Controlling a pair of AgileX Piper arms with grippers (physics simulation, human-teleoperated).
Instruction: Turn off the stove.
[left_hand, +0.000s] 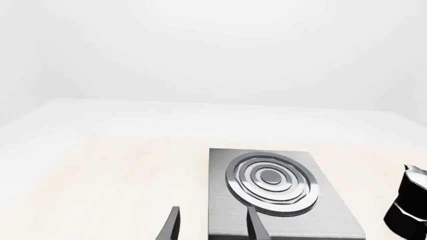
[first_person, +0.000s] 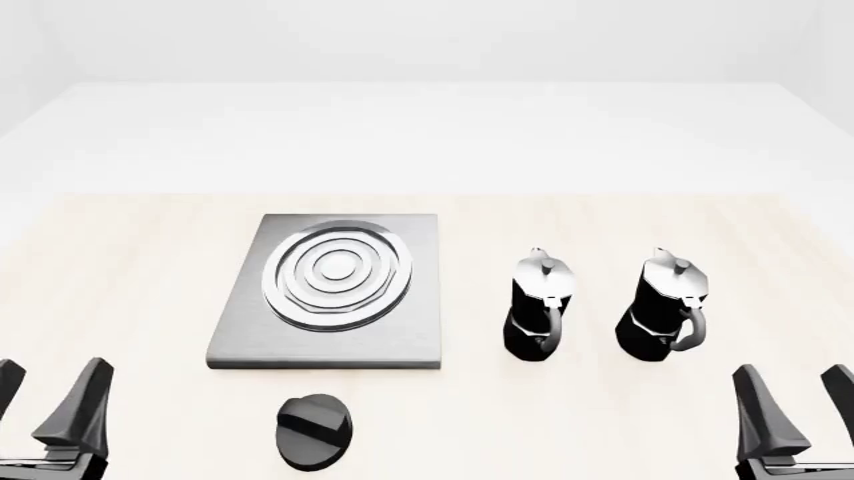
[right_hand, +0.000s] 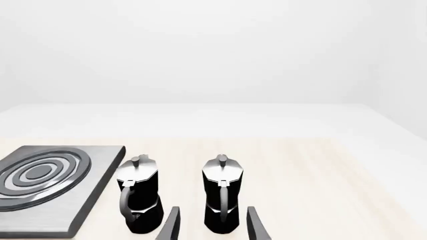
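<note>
The stove (first_person: 334, 290) is a flat grey metal slab with concentric silver burner rings, lying left of the table's middle; it also shows in the left wrist view (left_hand: 280, 200) and the right wrist view (right_hand: 60, 185). Its round black ridged knob (first_person: 314, 431) sits on the table just in front of the slab. My left gripper (first_person: 47, 400) hovers open at the near left, well left of the knob, with nothing between its fingers. My right gripper (first_person: 801, 405) stands open at the near right, also holding nothing.
Two black-and-silver moka pots (first_person: 539, 305) (first_person: 663, 307) stand upright side by side right of the slab, between it and my right gripper. The light wooden table (first_person: 134, 260) ends in a white surround at the back.
</note>
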